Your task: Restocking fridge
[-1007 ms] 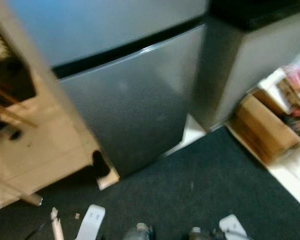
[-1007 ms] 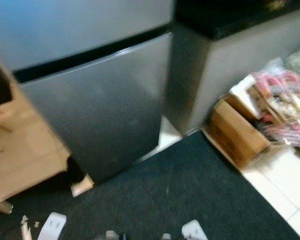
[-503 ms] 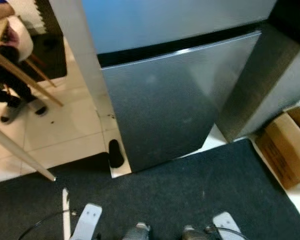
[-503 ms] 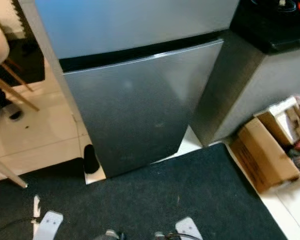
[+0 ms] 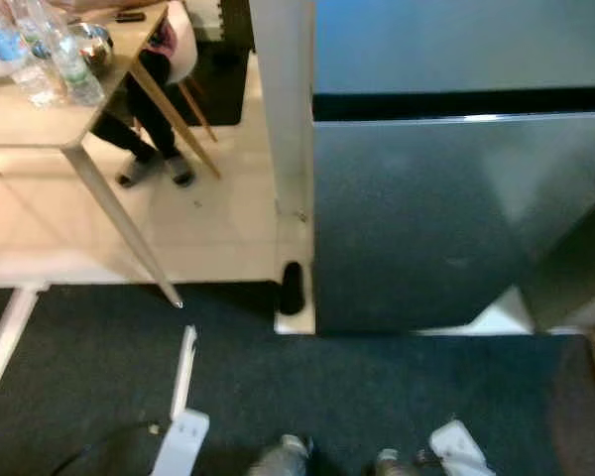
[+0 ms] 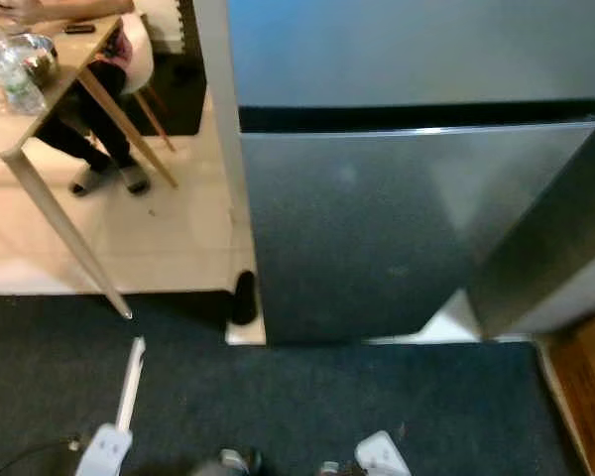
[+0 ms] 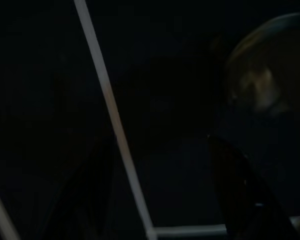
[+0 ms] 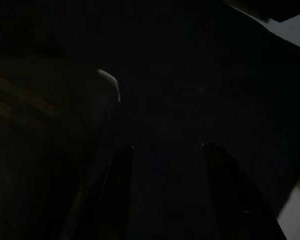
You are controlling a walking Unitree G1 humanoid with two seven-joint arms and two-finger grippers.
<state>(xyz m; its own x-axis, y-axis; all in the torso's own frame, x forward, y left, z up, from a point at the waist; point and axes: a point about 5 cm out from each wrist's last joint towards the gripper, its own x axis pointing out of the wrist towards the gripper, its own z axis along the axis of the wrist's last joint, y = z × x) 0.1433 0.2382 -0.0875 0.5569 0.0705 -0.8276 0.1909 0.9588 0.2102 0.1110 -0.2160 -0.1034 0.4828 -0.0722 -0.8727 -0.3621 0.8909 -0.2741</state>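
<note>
A steel fridge stands straight ahead with both doors shut: the lower door (image 5: 426, 228) under a black gap, the upper door (image 5: 456, 45) above it. On a wooden table (image 5: 40, 119) to the left stand plastic water bottles (image 5: 64, 55) and a metal bowl (image 5: 94, 45). Both arms hang low in the dark. My left gripper (image 7: 160, 200) is open with nothing between its fingers, above a pale strip on the floor. My right gripper (image 8: 165, 195) is open too, over the dark mat.
A person's legs (image 5: 139, 119) show under the table. A dark mat (image 5: 278, 397) covers the floor before the fridge. A white strip (image 5: 185, 367) lies on it at the left, and a cable hangs from my left arm. A small black object (image 5: 292, 288) sits at the fridge's left corner. A cardboard box (image 6: 585, 387) is at the right.
The camera has swung left: the fridge now sits to the right of the picture, the table with bottles and the seated person have come into view, and the box has slid to the edge.
</note>
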